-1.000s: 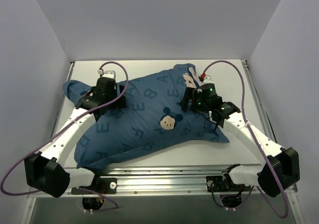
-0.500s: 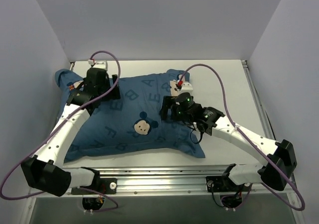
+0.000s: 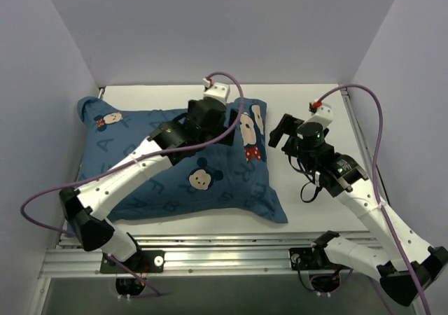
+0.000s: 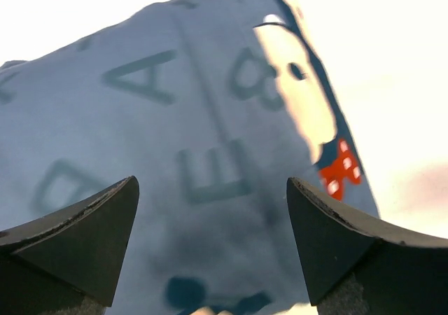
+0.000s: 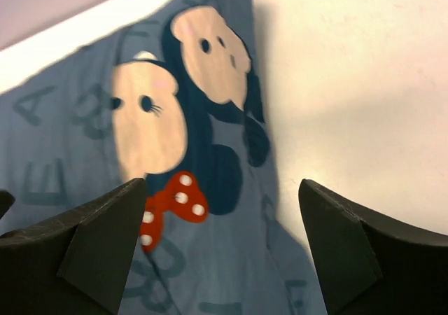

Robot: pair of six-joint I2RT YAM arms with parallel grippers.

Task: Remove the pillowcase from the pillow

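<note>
The dark-blue pillowcase (image 3: 175, 168), printed with letters and mouse faces, lies filled out and flat on the left and middle of the white table (image 3: 315, 210). The pillow is hidden inside it. My left gripper (image 3: 229, 128) is open and empty, hovering over the pillowcase's far right part; its wrist view shows the fabric (image 4: 175, 119) between the fingers (image 4: 91, 238). My right gripper (image 3: 282, 134) is open and empty, over bare table just right of the pillowcase's right edge. Its wrist view shows the mouse faces and red bow (image 5: 171, 199) ahead of the fingers (image 5: 350, 245).
White walls (image 3: 42, 84) close in the left, back and right sides. A metal rail (image 3: 224, 248) runs along the near edge. Purple cables (image 3: 374, 140) loop above both arms. Bare table shows right of the pillowcase (image 5: 350, 84).
The left arm swung from the far left corner across to the pillowcase's right part. The right gripper pulled back right, off the fabric. The pillowcase's right side now lies flatter.
</note>
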